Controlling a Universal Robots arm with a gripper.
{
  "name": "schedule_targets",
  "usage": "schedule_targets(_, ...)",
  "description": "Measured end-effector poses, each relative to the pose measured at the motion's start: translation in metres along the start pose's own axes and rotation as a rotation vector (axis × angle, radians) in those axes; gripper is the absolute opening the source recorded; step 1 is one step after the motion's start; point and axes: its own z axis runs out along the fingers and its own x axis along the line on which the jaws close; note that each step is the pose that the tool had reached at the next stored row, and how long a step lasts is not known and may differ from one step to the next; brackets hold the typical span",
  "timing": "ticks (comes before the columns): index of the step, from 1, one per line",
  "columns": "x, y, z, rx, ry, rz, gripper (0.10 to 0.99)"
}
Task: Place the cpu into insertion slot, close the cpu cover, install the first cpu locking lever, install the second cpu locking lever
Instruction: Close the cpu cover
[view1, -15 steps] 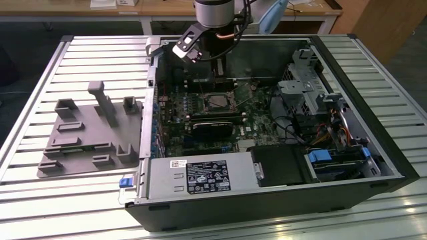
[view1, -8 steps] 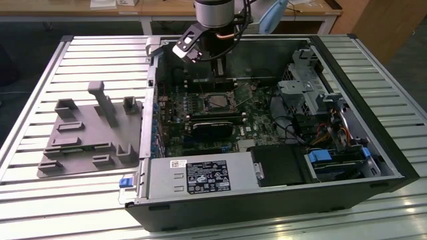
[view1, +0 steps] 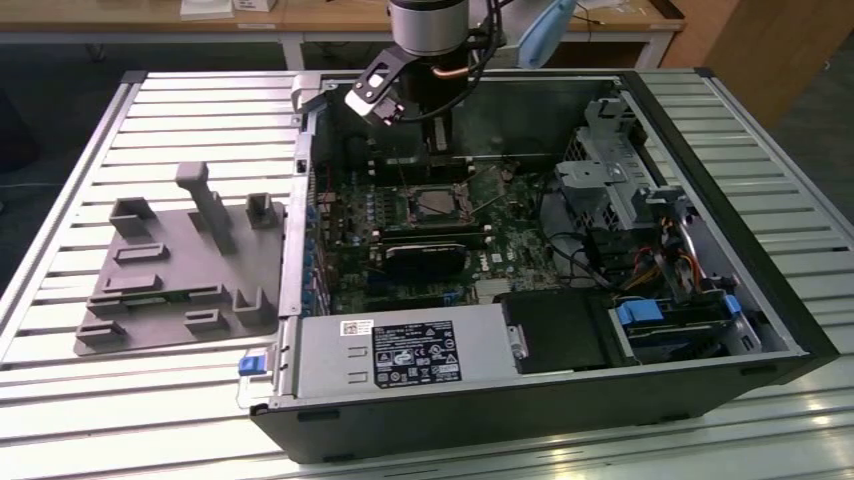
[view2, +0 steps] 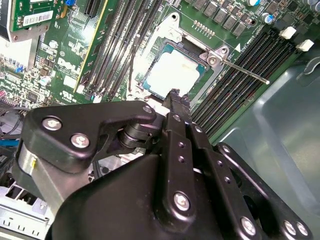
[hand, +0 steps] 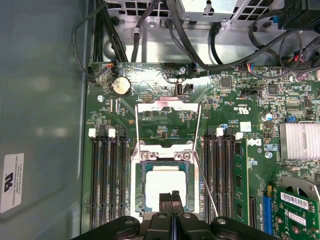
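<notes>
In the exterior view, my tool (view1: 438, 162) hangs low inside the open computer case (view1: 761, 320) on the table (view1: 80, 400), right over the insertion slot (view1: 434, 203).

In the second wrist view, the tool's tips are together and hold nothing, just above the cpu (view2: 174, 74), which lies flat in the slot. One locking lever (view2: 245, 71) sticks out loose.

In the first wrist view, the cpu cover (hand: 167, 104) stands up, open. I think the cover step is on; it needs a soft push on that raised edge.
</notes>
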Motion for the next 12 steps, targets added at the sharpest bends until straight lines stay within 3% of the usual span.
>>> schedule_targets(5, 0.0001, 0.0051, 0.0006, 0.0, 0.0001, 0.0, 0.102)
schedule_targets(12, 0.0003, 0.0184, 0.002, 0.001, 0.0, 0.0, 0.102)
